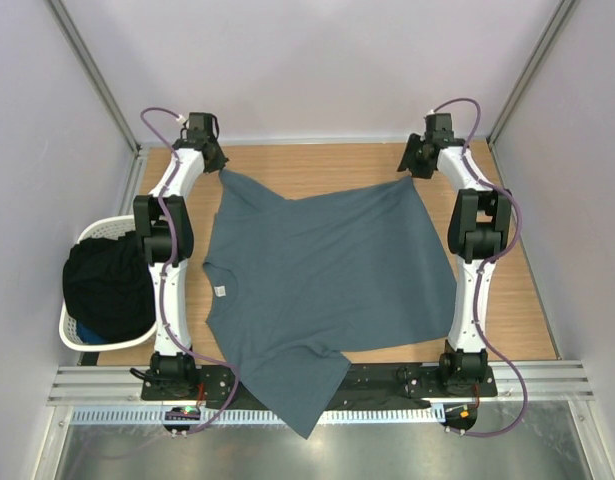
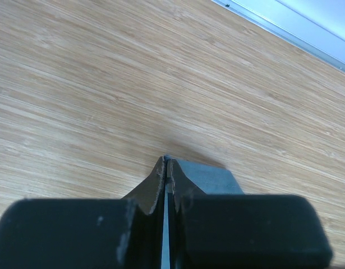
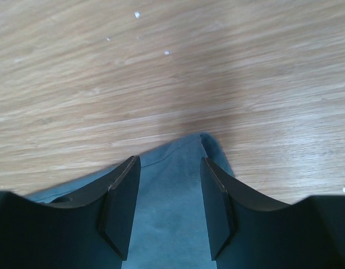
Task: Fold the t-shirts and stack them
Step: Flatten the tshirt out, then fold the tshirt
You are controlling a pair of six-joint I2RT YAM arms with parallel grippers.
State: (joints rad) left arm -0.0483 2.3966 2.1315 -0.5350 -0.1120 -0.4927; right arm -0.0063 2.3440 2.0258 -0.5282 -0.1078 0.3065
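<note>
Spreading seemed to be the stage: the shirt (image 1: pixel 322 270) lay flat and unfolded on the table (image 1: pixel 327 165), with one sleeve hanging off the near edge. The left gripper (image 2: pixel 166 168) was pinched tight on a sleeve end by the far-left corner. The right gripper (image 3: pixel 169 168) had its jaws apart around a hem corner, far right, not squeezing. No folds, no stack. Dark cloth (image 1: pixel 107 285) sat in the basket (image 1: pixel 72 340) off the left edge, so I'd guess nearly everything was left.
</note>
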